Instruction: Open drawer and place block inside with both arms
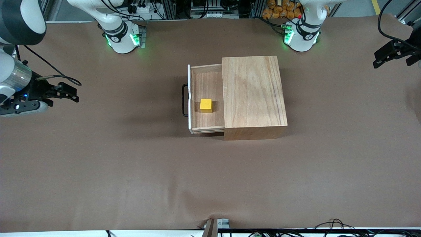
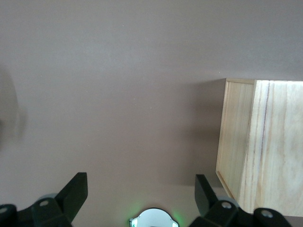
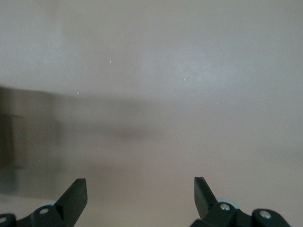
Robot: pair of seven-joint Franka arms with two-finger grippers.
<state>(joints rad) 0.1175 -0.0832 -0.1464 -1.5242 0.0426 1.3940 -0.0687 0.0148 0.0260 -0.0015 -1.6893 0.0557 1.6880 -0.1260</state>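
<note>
You are looking at a drawer that is standing pulled out of the wooden box toward the right arm's end of the table, with its black wire handle sticking out from the white front edge. The block is sitting on the drawer floor, about midway between the drawer's front and the mouth of the box and nearer to the front camera than the middle of the tray. It is lying flat, touching nothing but the tray floor, so by the look of it the placing step is done.

Your right gripper is hovering over bare tabletop well apart from the box, out toward the right arm's end, its fingers spread wide with nothing between them. In the right wrist view you are seeing only brown table between the fingertips.

Your left gripper is hanging over the table at the left arm's end, also well clear of the box. Its fingers are spread apart and holding nothing, and the left wrist view is catching one end of the box beside them.

Both arms are probably parked out wide like this to keep the box unobstructed. Only closing the drawer might remain, and the task does not ask for that.
</note>
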